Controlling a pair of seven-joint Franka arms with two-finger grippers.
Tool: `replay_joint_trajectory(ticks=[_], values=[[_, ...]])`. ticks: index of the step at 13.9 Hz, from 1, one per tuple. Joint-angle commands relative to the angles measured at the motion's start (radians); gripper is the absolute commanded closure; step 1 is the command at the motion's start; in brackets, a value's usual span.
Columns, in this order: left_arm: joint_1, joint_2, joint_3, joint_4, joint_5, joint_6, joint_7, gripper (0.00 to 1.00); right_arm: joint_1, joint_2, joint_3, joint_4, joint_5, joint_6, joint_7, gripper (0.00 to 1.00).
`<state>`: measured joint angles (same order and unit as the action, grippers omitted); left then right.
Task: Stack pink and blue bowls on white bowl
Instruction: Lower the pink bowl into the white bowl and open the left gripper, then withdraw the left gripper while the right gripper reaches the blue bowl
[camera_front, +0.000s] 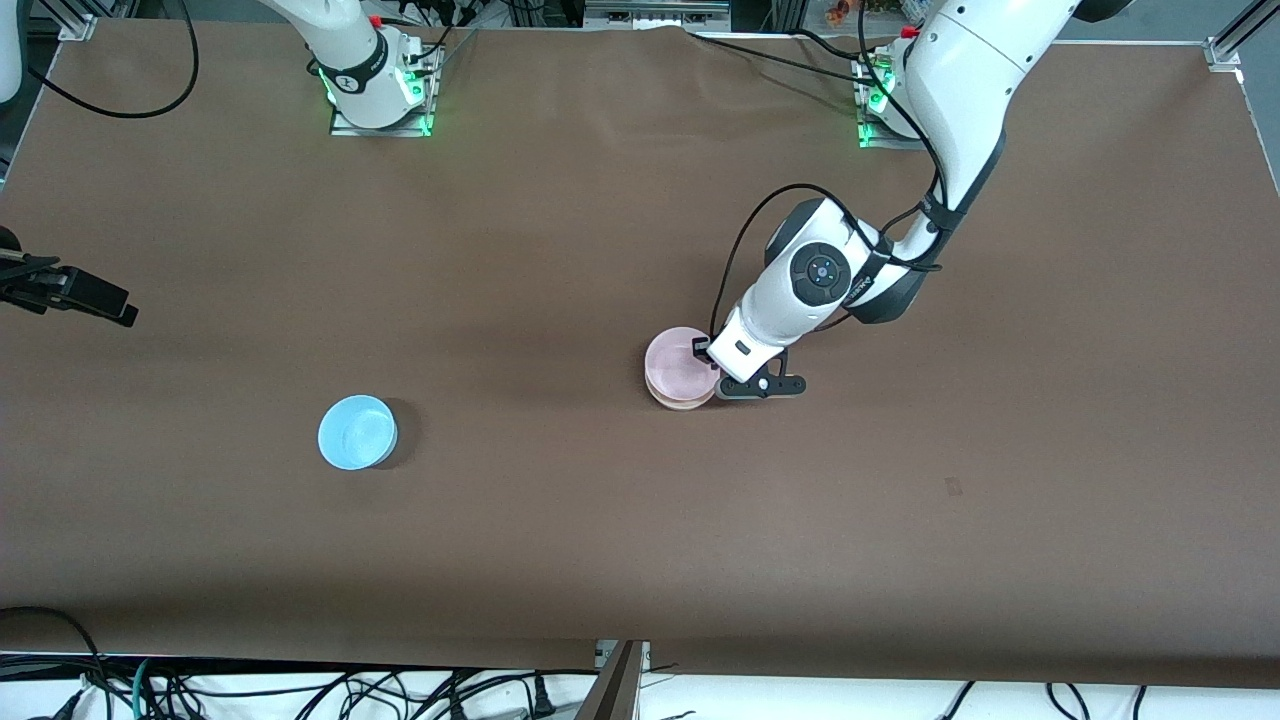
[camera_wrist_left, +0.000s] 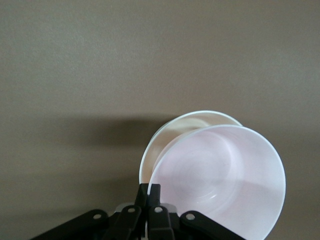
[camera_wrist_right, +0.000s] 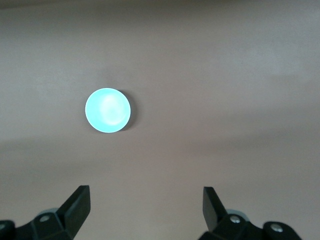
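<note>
My left gripper (camera_front: 708, 352) is shut on the rim of the pale pink bowl (camera_front: 678, 362). It holds the bowl tilted and a little off-centre on the white bowl (camera_front: 688, 403), which shows only as a pale edge under it. In the left wrist view the fingers (camera_wrist_left: 154, 192) pinch the pink bowl (camera_wrist_left: 225, 180), and the white bowl's rim (camera_wrist_left: 167, 137) shows beside it. The sky blue bowl (camera_front: 356, 432) stands alone toward the right arm's end of the table. My right gripper (camera_wrist_right: 145, 200) is open and empty, high over the table, with the blue bowl (camera_wrist_right: 107, 110) far below it.
The brown table (camera_front: 640, 560) carries only the bowls. The right arm's black hand (camera_front: 70, 290) shows at the edge of the front view. Both arm bases (camera_front: 380, 90) stand along the table's farther edge. Cables (camera_front: 300, 690) hang below the near edge.
</note>
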<state>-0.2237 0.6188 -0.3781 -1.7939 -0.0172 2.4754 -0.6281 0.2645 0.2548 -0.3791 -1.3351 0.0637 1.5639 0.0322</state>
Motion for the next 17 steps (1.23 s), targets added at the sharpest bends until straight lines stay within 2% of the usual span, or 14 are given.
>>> replay_joint_trajectory(ticks=[1,7,10,11,12,13,15,17], values=[[-0.005,-0.002,0.005,0.022,0.02,-0.004,-0.028,1.0,-0.008,-0.002,0.002,0.007,0.011,-0.008,-0.009,0.01],[-0.006,0.025,0.008,0.022,0.033,0.004,-0.019,1.0,-0.028,0.0,-0.004,0.001,0.011,-0.015,-0.009,0.01],[-0.006,0.032,0.019,0.022,0.031,0.004,-0.018,1.0,-0.021,0.05,0.002,0.001,0.013,0.005,-0.005,0.01],[-0.005,0.032,0.019,0.021,0.03,0.004,-0.024,0.91,-0.018,0.064,0.005,0.001,0.014,0.021,-0.003,0.01],[-0.002,0.03,0.021,0.022,0.023,0.002,-0.03,0.29,-0.016,0.079,0.006,-0.001,0.021,0.037,-0.005,0.01],[0.003,0.019,0.024,0.025,0.02,-0.004,-0.032,0.0,-0.013,0.102,0.006,-0.002,0.057,0.059,-0.005,0.01],[0.015,-0.02,0.024,0.044,0.017,-0.067,-0.035,0.0,-0.01,0.17,0.006,-0.004,0.125,0.115,-0.003,0.01],[0.047,-0.071,0.034,0.082,0.019,-0.189,-0.024,0.0,0.03,0.239,0.008,-0.015,0.142,0.213,0.012,0.01]])
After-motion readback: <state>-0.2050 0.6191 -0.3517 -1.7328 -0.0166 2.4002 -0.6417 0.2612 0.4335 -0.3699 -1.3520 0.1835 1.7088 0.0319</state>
